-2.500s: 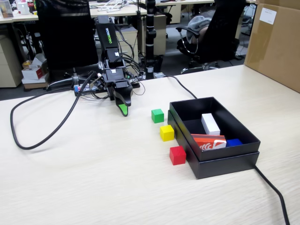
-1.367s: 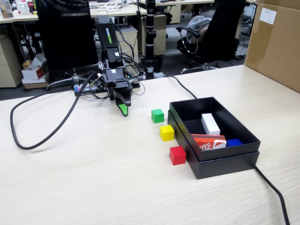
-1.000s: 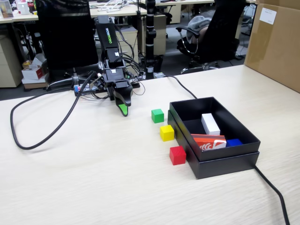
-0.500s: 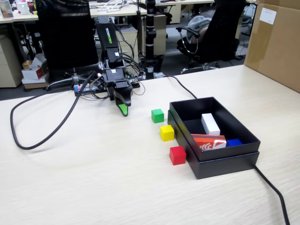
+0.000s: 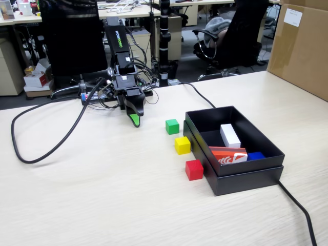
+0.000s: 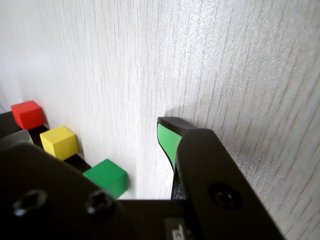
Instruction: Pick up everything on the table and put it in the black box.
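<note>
Gripper [image 5: 134, 121], tip resting low at the counter [image 5: 102, 195], state cannot be told: only one green-faced jaw shows. Green [image 5: 172, 126], yellow [image 5: 182, 145] and red [image 5: 194, 169] cubes lie well beside it, hard against the matte black box [image 5: 246, 174]. Risk: smooth hard cubes so near the wall leave little jaw room; a finger could catch the rim or skid a cube on the slick wood-grain.

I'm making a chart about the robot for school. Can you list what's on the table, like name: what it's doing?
gripper: low near the table, holding nothing; open or shut unclear
green cube: on table, beside box
yellow cube: on table, beside box
red cube: on table, beside box
black box: holds white block, orange-red carton, something blue
</note>
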Tool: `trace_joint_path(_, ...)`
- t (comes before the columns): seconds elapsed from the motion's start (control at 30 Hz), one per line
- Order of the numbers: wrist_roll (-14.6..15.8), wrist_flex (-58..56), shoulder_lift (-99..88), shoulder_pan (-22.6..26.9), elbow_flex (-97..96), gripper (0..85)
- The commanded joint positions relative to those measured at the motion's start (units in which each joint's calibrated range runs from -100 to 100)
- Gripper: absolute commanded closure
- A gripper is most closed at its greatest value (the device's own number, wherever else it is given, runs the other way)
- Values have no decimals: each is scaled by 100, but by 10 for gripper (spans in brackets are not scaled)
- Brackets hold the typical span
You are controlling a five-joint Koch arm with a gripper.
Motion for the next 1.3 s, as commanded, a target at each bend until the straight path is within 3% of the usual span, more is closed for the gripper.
trace_joint_path(0.0, 83, -750, 89, 29, 165, 372)
trace_joint_path(0.43, 982, -3532, 158, 664, 2958, 384)
trace_joint_path(0.83, 1631, -3567, 1867, 1421, 4671, 400)
trace_joint_path(1.27, 1963, -2832, 4128, 1480, 4853, 399)
